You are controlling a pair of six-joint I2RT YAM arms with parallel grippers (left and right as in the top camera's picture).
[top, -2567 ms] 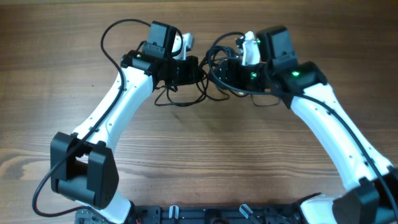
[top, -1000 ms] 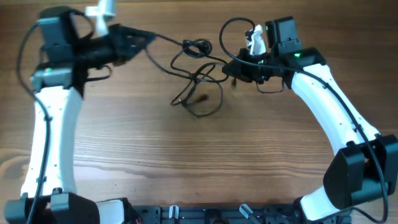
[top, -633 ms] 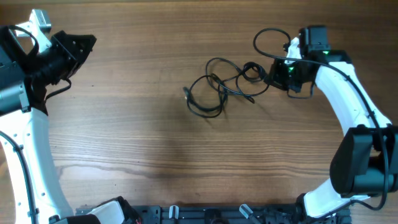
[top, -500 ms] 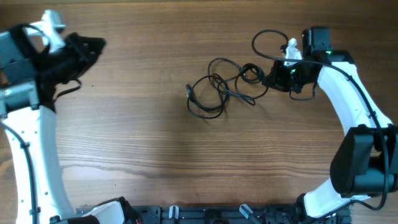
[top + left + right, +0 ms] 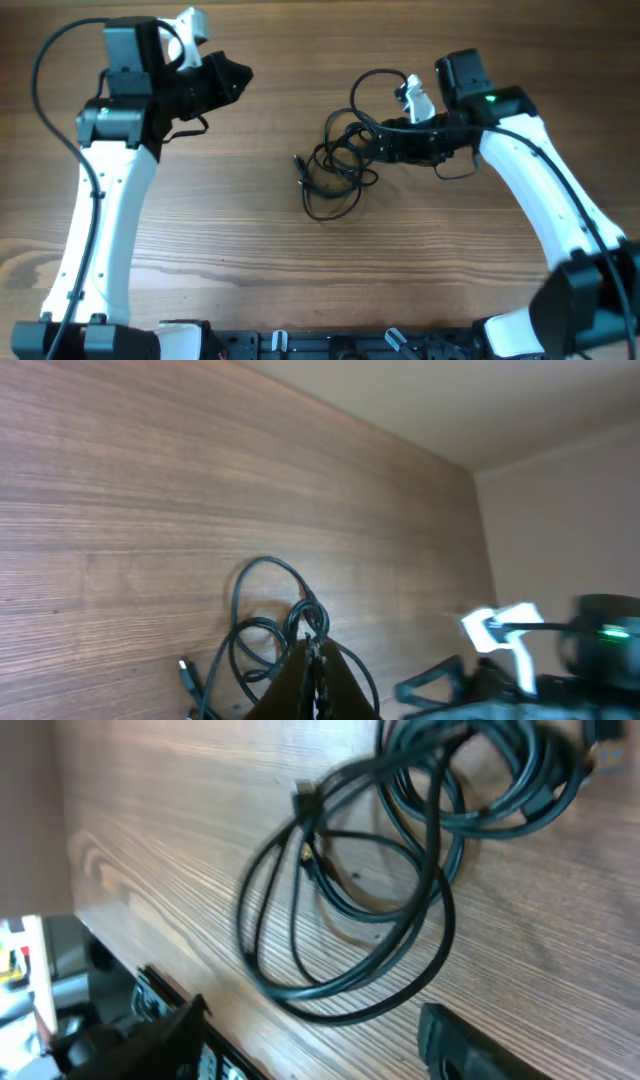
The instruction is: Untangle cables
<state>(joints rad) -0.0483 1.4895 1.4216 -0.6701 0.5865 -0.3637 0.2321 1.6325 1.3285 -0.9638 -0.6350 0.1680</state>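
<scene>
The cables [image 5: 335, 170] lie as a loose black tangle of loops on the wooden table, right of its middle, with one plug [image 5: 299, 161] poking out to the left. My right gripper [image 5: 381, 143] sits at the tangle's right side, open. In the right wrist view the cables [image 5: 350, 890] spread just ahead of the right gripper [image 5: 310, 1045], whose fingers [image 5: 150, 1030] stand wide apart with nothing held. My left gripper [image 5: 240, 75] is shut and empty, up and left of the tangle. In its own view the left gripper [image 5: 316, 660] points at the cables [image 5: 262, 632].
A thicker black wire [image 5: 368, 85] loops off the right arm just above the tangle. The robot's black base frame [image 5: 330, 345] runs along the near edge. The table's far edge and a pale wall [image 5: 560, 420] show in the left wrist view.
My right gripper has opened and slid left with the tangle, which has bunched up. The left arm has swung in from the far left toward the cables, still shut.
</scene>
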